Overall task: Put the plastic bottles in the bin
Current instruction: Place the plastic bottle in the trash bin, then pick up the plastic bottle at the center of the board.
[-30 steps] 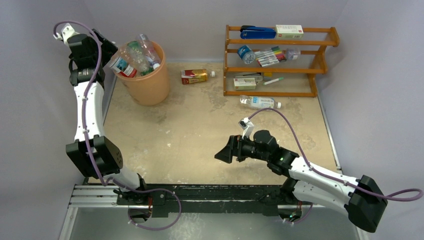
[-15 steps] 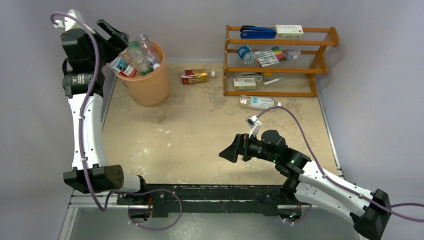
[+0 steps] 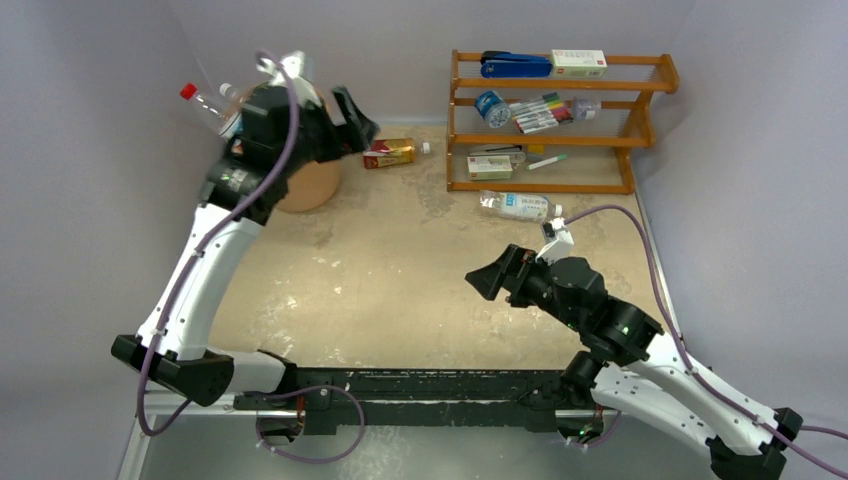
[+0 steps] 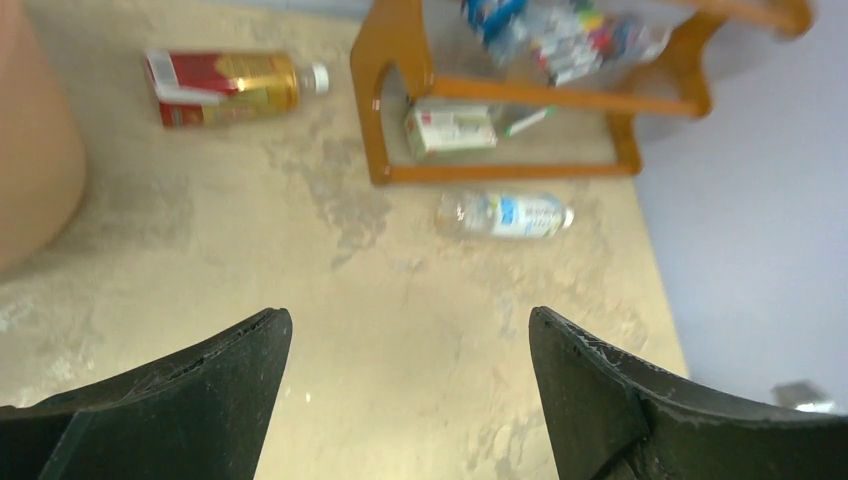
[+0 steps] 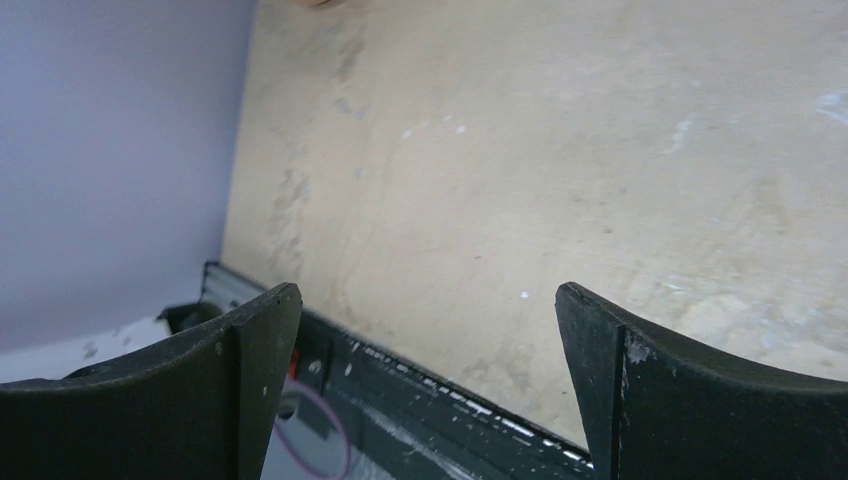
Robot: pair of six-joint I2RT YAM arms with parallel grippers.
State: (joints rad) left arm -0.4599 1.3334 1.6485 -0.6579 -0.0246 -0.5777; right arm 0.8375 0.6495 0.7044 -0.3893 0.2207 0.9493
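My left arm has swung across the round peach-orange plastic bin [image 3: 312,188], which now sits just behind and left of my left gripper [image 4: 410,320], jaws wide and empty. Ahead-left lies the boxy red-and-gold bottle [image 4: 220,85]. Ahead-right lies the clear blue-labelled bottle [image 4: 505,215], beside the brown wooden rack [image 4: 392,110]. My right gripper [image 5: 430,300] gapes wide, empty, above the sandy tabletop [image 5: 560,150].
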